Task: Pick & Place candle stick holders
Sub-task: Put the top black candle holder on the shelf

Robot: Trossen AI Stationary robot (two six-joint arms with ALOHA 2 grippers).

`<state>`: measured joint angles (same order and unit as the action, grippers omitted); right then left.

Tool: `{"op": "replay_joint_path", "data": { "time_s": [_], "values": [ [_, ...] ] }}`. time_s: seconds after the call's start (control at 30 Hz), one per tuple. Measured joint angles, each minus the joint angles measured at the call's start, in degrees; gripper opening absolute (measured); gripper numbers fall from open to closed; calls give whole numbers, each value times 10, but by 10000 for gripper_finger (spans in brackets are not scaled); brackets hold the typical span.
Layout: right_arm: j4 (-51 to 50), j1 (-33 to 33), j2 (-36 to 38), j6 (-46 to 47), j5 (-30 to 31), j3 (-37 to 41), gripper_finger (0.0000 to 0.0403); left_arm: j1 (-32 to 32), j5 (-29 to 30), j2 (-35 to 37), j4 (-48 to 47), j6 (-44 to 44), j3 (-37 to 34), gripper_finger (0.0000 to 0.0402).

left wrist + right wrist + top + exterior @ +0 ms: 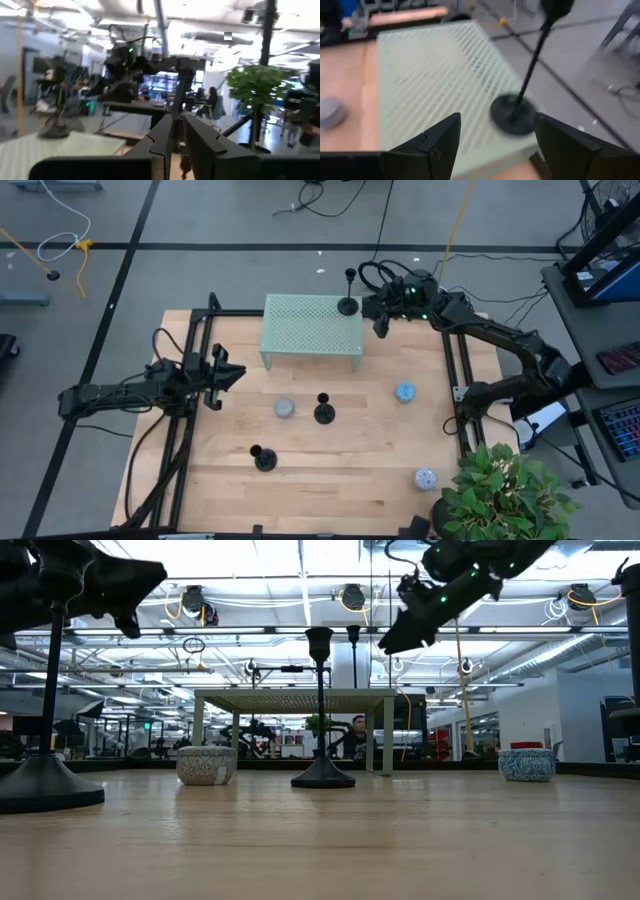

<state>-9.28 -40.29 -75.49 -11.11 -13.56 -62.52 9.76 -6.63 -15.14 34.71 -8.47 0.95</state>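
Candle stick holder [514,114] stands on the green rack [311,328]; top-heavy and tippy, best pinched by its stem. Right tool [495,142] gapes open beside it; left tool [222,372] nearly closed.

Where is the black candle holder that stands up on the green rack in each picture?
High view: the candle holder stands at the green rack's far right corner, beside the open right hand.
Low view: its stem rises above the rack top.
Left wrist view: blurry, at the left.
Right wrist view: centre right.
Shared landmark: the green rack.
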Motion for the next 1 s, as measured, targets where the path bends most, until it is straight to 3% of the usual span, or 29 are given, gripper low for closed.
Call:
{"op": "replay_joint_path", "data": {
  "time_s": [0.27,0.43,0.63,0.77,1.0],
  "values": [
    [-184,81,60,1,-2,0,232,-45,-4,-123,34,28,49,131],
    [-245,148,69,22,-2,2,231,-76,-9,-230,34,46,111,159],
    [-146,208,69,60,-2,64,227,-97,6,-377,33,89,193,163],
    [-89,229,69,76,-1,121,226,-98,54,-470,23,77,242,163],
    [-12,251,68,84,-1,230,222,-98,57,-607,23,54,290,163]
  ]
}}
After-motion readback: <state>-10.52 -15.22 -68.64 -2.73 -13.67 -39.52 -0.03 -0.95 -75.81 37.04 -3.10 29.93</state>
